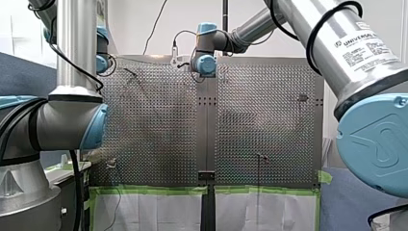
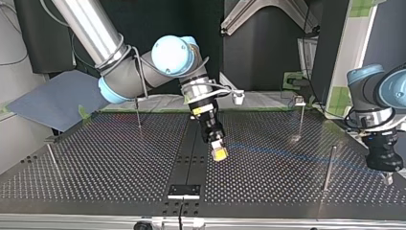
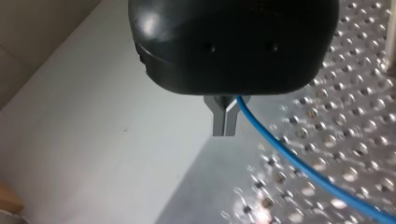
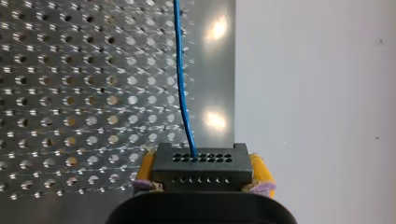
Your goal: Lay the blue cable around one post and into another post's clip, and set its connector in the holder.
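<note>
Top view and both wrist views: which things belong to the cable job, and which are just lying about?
Job: blue cable; connector; my right gripper; my left gripper; post with clip; plain post; black holder.
Lying about: grey-blue sheet; green tape.

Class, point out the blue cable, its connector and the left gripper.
blue cable (image 4: 180,70), right wrist view, its straight run
connector (image 4: 201,165), right wrist view, its holed black face
left gripper (image 3: 224,133), left wrist view, between its metal fingertips
</note>
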